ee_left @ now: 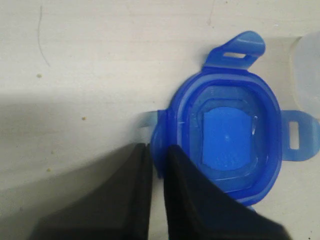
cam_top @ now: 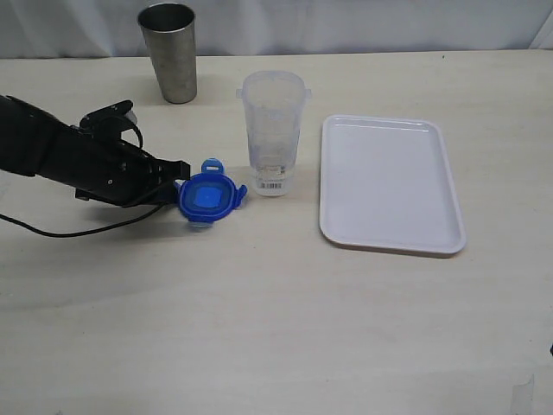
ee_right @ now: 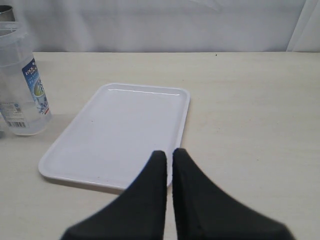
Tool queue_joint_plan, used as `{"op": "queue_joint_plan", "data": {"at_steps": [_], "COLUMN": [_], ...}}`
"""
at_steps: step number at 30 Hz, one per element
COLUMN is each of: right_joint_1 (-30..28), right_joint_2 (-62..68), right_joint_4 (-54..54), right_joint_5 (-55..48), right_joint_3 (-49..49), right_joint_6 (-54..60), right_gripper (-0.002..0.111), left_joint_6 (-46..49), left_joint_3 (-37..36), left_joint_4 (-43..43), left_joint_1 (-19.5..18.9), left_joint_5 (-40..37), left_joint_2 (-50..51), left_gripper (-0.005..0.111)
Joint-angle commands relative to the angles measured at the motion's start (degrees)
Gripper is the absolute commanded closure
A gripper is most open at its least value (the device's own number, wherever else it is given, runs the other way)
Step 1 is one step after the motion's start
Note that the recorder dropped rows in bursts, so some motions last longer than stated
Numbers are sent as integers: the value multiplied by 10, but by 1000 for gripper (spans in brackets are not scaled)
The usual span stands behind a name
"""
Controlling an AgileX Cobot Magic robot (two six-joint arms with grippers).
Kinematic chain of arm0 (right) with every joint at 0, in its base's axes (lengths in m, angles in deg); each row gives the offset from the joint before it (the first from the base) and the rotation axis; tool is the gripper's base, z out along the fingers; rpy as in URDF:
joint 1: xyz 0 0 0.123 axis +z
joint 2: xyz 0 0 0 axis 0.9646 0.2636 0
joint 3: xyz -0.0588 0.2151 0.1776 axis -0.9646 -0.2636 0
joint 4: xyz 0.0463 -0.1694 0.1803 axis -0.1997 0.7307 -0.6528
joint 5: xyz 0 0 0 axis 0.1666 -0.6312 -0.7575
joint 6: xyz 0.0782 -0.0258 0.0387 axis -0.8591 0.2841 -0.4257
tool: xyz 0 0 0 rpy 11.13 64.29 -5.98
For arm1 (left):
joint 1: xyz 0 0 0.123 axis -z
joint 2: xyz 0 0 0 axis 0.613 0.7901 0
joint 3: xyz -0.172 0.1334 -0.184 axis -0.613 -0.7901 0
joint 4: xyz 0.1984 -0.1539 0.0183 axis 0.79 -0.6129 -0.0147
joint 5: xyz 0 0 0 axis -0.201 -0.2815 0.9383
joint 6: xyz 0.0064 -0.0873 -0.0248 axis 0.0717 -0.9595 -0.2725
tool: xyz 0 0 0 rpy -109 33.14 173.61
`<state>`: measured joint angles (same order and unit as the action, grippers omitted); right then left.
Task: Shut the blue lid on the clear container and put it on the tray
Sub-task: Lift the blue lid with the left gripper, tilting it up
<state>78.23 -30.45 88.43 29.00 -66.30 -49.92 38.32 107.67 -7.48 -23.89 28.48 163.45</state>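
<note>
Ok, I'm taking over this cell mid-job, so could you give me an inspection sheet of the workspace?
Surface: pale table, a few small specks.
Job's things: blue lid beside the clear container, not on it; container upright and open; tray bare.
Clutter: steel cup upright at the back.
Grippers: left gripper shut on the blue lid's rim; right gripper shut, holding nothing.
Cables: black cable lying on the table by the left arm.
Surroundings: white curtain behind the table.

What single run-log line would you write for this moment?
left gripper: pinching blue lid rim | right gripper: shut, empty | clear container: upright, uncovered | tray: beside container
</note>
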Motion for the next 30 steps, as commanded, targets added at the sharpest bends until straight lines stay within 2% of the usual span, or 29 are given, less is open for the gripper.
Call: {"op": "queue_joint_plan", "data": {"at_steps": [1,7,12,30], "right_joint_1": [-3,-3,-3,-3], "right_joint_2": [-3,-3,-3,-3], "right_joint_4": [5,5,5,5], "right_joint_5": [2,2,2,2], "right_joint_3": [-2,-2,-2,-2], "right_joint_6": [3,3,3,3], "right_gripper": [104,104,104,104], "left_joint_6": [-1,2,10,10], "left_joint_3": [2,2,2,2], "left_joint_4": [1,3,17,62], "left_joint_1": [1,1,1,1], "left_joint_5": [2,2,1,7], "left_joint_2": [6,-4,-24,-121], "left_gripper": [95,95,107,107]}}
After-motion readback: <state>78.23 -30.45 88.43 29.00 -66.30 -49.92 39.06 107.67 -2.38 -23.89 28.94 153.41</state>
